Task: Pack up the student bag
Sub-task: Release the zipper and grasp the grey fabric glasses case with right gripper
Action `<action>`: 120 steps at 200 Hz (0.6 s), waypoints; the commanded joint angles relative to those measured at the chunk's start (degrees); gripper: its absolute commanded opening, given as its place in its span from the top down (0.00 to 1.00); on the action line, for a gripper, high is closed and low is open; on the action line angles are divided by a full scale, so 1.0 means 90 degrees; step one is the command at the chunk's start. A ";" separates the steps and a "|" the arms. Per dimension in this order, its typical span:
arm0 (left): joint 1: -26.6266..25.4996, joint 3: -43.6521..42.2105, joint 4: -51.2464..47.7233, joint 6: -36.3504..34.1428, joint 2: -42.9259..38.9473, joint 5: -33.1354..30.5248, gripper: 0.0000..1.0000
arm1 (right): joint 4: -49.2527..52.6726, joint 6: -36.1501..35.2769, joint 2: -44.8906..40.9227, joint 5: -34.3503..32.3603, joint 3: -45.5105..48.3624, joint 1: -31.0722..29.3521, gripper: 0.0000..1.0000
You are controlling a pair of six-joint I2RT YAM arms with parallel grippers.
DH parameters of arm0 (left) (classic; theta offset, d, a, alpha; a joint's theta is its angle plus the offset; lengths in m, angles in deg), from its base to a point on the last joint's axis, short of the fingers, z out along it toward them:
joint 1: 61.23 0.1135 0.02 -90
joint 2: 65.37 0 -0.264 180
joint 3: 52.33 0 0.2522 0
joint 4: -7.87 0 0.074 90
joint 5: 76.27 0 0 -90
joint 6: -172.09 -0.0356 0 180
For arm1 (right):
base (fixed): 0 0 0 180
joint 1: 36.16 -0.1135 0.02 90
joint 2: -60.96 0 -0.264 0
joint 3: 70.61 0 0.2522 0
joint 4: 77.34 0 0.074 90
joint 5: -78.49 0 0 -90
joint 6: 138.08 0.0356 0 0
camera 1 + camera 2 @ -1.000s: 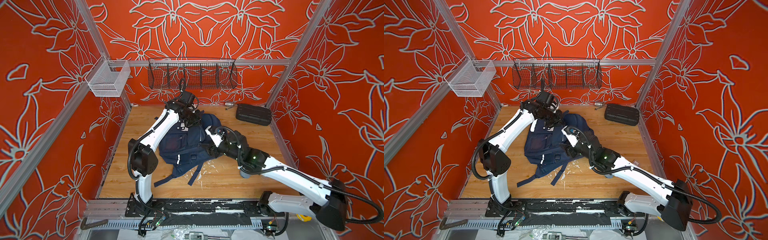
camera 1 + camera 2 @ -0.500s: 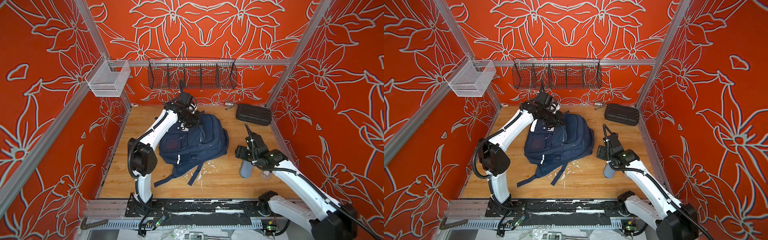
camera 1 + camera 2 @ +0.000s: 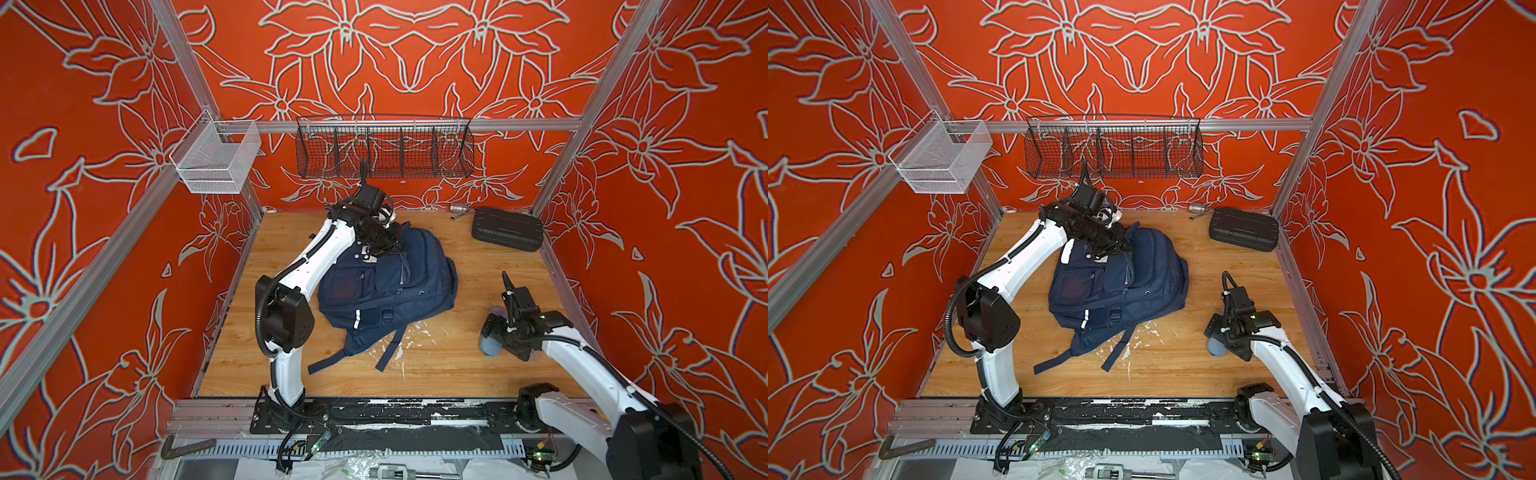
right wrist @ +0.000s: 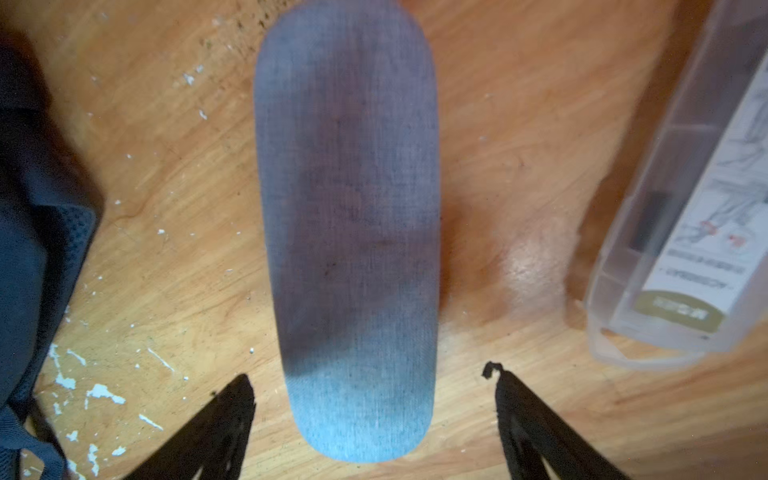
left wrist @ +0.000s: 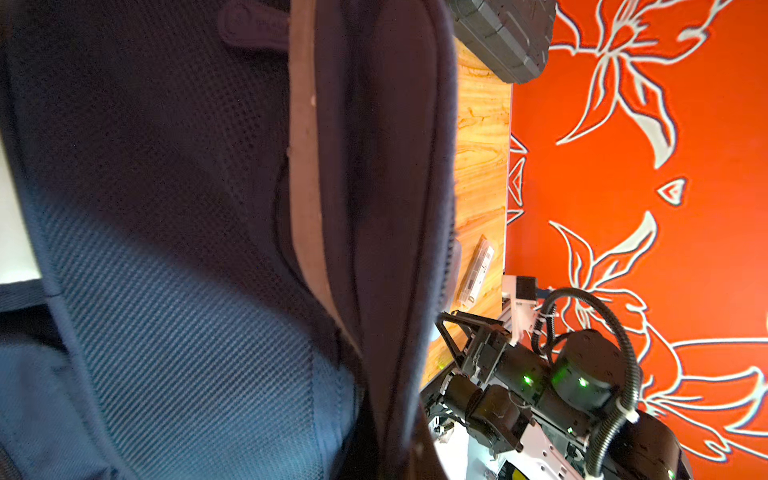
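Wooden tabletop (image 3: 286, 241), student bag (image 3: 390, 286) lying front-to-back (straps (image 3: 386, 358) trailing frontward), top rearward

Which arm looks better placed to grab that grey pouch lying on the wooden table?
Right. The right tool hangs open just over the grey pouch, a jaw either side. The left tool is across the table, shut on the student bag's top.
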 commanded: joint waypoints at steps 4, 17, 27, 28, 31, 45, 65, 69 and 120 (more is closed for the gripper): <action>-0.0035 -0.0075 0.0120 -0.0111 -0.0290 0.0512 1.00 | -0.0519 0.0023 0.0027 0.0281 0.0265 0.0067 0.10; -0.0073 -0.0111 0.0124 -0.0121 -0.0330 0.0490 1.00 | -0.0627 -0.0062 0.0022 0.0224 0.0331 0.0064 0.13; -0.0095 -0.0145 0.0119 -0.0114 -0.0345 0.0440 1.00 | -0.0620 -0.0154 0.0044 0.0153 0.0345 0.0071 0.16; -0.0094 -0.0145 0.0119 -0.0112 -0.0349 0.0439 1.00 | -0.0615 -0.0166 0.0047 0.0149 0.0343 0.0071 0.17; -0.0102 -0.0155 0.0119 -0.0113 -0.0354 0.0438 1.00 | -0.0615 -0.0204 0.0059 0.0126 0.0343 0.0068 0.17; -0.0132 -0.0182 0.0110 -0.0106 -0.0362 0.0415 1.00 | -0.0640 -0.0307 0.0104 0.0070 0.0368 0.0066 0.19; -0.0179 -0.0204 0.0101 -0.0088 -0.0359 0.0401 1.00 | -0.0894 -0.0398 0.0233 0.0155 0.0448 0.0068 0.26; -0.0189 -0.0205 0.0092 -0.0072 -0.0362 0.0390 1.00 | -0.0939 -0.0398 0.0271 0.0159 0.0449 0.0064 0.29; -0.0250 -0.0201 0.0005 -0.0132 -0.0427 0.0374 1.00 | -0.0566 -0.0950 0.0474 0.0076 -0.0140 0.0068 0.53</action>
